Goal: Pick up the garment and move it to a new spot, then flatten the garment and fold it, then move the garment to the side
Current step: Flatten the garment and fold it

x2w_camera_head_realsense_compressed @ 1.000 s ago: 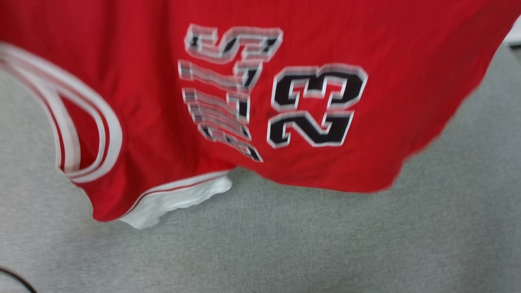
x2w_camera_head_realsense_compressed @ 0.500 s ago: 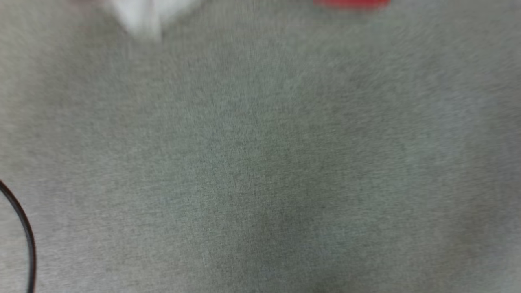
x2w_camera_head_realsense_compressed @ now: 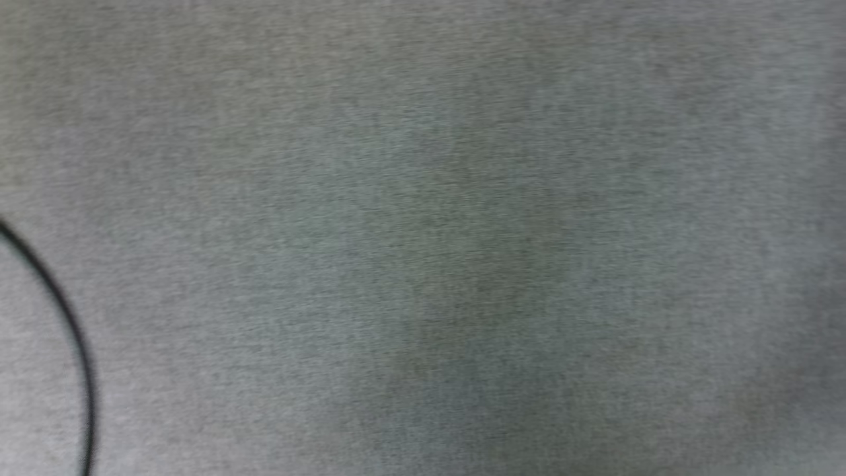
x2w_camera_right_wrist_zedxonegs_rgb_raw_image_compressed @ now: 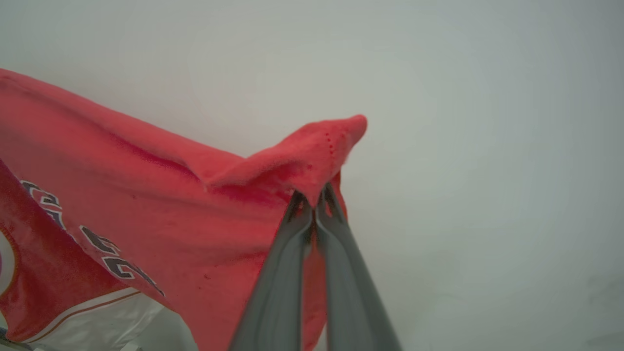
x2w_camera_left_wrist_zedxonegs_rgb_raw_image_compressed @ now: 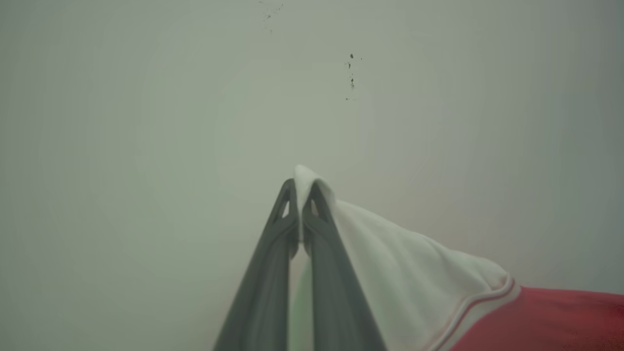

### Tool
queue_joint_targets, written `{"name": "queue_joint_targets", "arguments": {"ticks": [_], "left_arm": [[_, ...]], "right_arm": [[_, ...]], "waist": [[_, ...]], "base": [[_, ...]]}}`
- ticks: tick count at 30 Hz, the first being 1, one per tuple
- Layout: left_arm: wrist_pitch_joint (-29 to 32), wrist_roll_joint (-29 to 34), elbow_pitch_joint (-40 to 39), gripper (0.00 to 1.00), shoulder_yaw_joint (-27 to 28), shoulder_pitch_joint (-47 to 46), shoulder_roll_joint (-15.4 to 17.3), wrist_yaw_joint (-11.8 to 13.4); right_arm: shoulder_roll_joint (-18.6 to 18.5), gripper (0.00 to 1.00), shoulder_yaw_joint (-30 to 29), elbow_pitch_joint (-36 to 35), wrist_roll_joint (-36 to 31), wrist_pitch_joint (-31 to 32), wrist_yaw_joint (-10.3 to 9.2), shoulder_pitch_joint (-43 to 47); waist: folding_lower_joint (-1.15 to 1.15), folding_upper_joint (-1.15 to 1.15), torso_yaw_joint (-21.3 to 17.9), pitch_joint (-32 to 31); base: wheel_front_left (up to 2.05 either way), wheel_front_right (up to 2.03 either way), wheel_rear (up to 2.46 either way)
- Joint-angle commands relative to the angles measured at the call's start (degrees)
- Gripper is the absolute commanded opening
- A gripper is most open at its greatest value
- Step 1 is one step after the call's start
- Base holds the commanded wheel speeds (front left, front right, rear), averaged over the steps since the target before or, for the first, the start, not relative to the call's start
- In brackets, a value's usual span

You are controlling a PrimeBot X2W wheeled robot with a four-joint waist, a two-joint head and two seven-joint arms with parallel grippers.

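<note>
Head view, blurred: black cable (x2w_camera_head_realsense_compressed: 74,330) curving down the far left, then plain grey woven surface (x2w_camera_head_realsense_compressed: 462,231) all the way across to the right edge.

Left wrist view: plain pale backdrop (x2w_camera_left_wrist_zedxonegs_rgb_raw_image_compressed: 122,122) on the left, with a few dark specks (x2w_camera_left_wrist_zedxonegs_rgb_raw_image_compressed: 351,73) up top just right of centre. At centre, left gripper (x2w_camera_left_wrist_zedxonegs_rgb_raw_image_compressed: 301,184), jaws pressed together and pinching the tip of the white sleeve (x2w_camera_left_wrist_zedxonegs_rgb_raw_image_compressed: 399,263) of the garment (x2w_camera_left_wrist_zedxonegs_rgb_raw_image_compressed: 560,321). Small nub of white cloth poking out above the tips. Right of the pinch: sleeve draping down and away, then red-and-white stripe trim (x2w_camera_left_wrist_zedxonegs_rgb_raw_image_compressed: 480,304), then red body in the lower right corner, running off frame.

Right wrist view: at far left, red panel with black-white printed marks (x2w_camera_right_wrist_zedxonegs_rgb_raw_image_compressed: 112,258) running diagonally. Below them, more stripe trim and white cloth (x2w_camera_right_wrist_zedxonegs_rgb_raw_image_compressed: 97,321) in the lower left corner; can't tell whether same sleeve. Further right, broad creased red sheet rising to a folded corner (x2w_camera_right_wrist_zedxonegs_rgb_raw_image_compressed: 317,146). At centre, right gripper (x2w_camera_right_wrist_zedxonegs_rgb_raw_image_compressed: 314,200), jaws clamped tight on that red corner from beneath, cloth flopped over the tips. Right of that, bare pale backdrop.

Garment held up at two points, white sleeve tip on the left and red corner on the right, sagging between them. Can't tell whether the lower edge touches anything.
</note>
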Motion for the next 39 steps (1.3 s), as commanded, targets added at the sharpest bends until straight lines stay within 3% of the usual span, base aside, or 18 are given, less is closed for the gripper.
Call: {"name": "queue_joint_targets", "arguments": {"ticks": [1, 6, 12, 21, 28, 35, 39], "left_arm": [[-0.9, -0.5, 0.7, 0.0, -0.2, 2.0, -0.4, -0.1], [-4.5, -3.1, 2.8, 0.0, -0.4, 13.0, -3.5, -1.1], [-5.4, -4.1, 0.0, 0.0, -1.5, 33.0, -5.6, -1.7], [-5.5, -4.5, -10.0, 0.0, -4.7, 67.2, -4.2, -1.7], [-2.9, -5.2, -21.9, 0.0, -5.7, 87.1, 0.2, 2.4], [4.6, -7.1, -34.9, 0.0, -7.6, 103.6, 6.1, 6.3], [6.5, -8.3, -41.7, 0.0, -8.3, 111.4, 7.2, 9.1]], "right_arm": [[0.0, 0.0, 0.0, 1.0, 0.0, -1.1, -0.08, 0.9], [0.3, 0.0, 3.5, 7.5, 0.5, -5.6, -0.07, 6.6], [0.3, 0.0, 7.7, 12.5, 4.3, -8.4, -0.07, 18.4], [-1.2, 0.0, 13.7, 13.3, 14.8, -10.3, -0.06, 39.8], [-4.4, 0.0, 17.4, 10.3, 21.0, -9.1, -0.06, 53.1], [-8.5, 0.0, 16.7, 6.5, 26.6, -8.1, -0.08, 63.6], [-11.1, 0.0, 17.4, 3.0, 28.4, -6.4, -0.07, 69.7]], "waist": [[-0.01, 0.0, 1.1, 0.4], [-0.01, 0.0, 3.1, -2.1], [-0.01, 0.0, 4.7, -9.1], [-0.01, 0.0, 6.1, -22.7], [-0.01, 0.0, 6.8, -30.0], [-0.01, 0.0, 6.8, -35.5], [-0.01, 0.0, 6.7, -37.6]], "base": [[0.0, 0.0, 0.0], [0.0, 0.0, 0.0], [0.0, 0.0, 0.0], [0.0, 0.0, 0.0], [0.0, 0.0, 0.0], [0.0, 0.0, 0.0], [0.0, 0.0, 0.0]]}}
